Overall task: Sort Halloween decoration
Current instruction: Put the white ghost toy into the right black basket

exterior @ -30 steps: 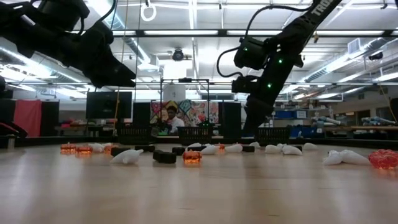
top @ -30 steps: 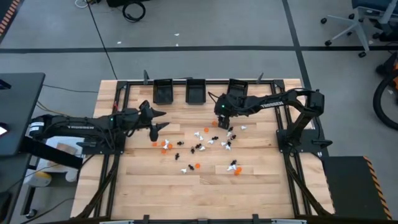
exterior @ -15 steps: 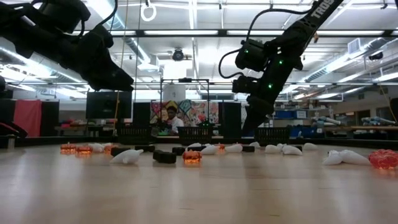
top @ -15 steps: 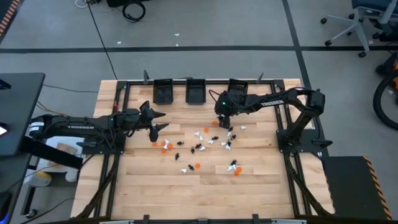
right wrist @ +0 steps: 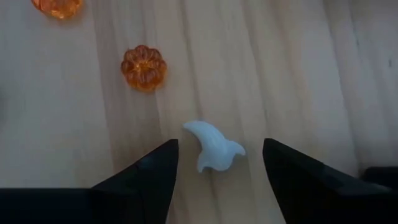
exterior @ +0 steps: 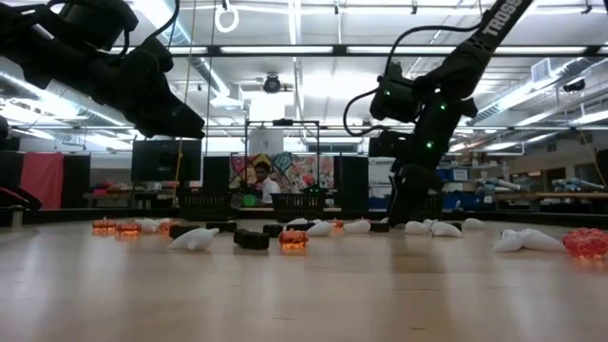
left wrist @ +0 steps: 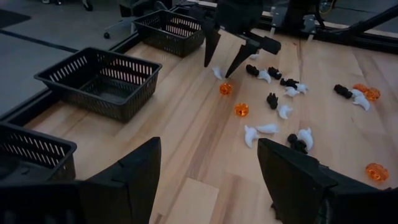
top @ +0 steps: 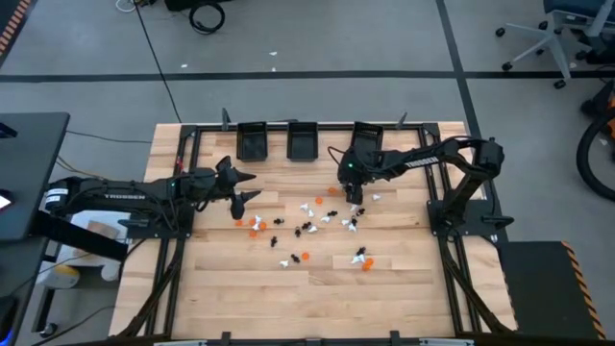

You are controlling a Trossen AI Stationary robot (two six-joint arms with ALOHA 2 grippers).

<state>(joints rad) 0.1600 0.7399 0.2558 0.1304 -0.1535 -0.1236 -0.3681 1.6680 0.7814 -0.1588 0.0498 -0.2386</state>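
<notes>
The Halloween decoration (top: 317, 226) is seen scattered over the middle of the wooden table (top: 231, 288) in the high view: tiny orange pumpkins, white ghost shapes and black pieces, spread loosely on both sides of the centre. Three black bins (top: 252, 140) are lined along the table's far edge, and no trinket can be made out inside them. The right gripper (top: 352, 195) is positioned low at the far edge of the scatter, pointing down. In the right wrist view its fingers (right wrist: 149, 171) are held apart with a white ghost (right wrist: 213, 150) lying on the wood between them, not gripped; an orange pumpkin (right wrist: 143, 66) lies near it, a second orange piece (right wrist: 57, 6) just beyond. In the left wrist view the same gripper is shown across the table with both fingertips down beside a white piece and an orange pumpkin (left wrist: 226, 88). The left gripper (top: 244, 187) is held above the table at the far-left of the scatter, fingers (left wrist: 134, 171) spread wide, nothing held. In the low view white, black and orange pieces (exterior: 293, 238) are seen lying flat on the tabletop.
</notes>
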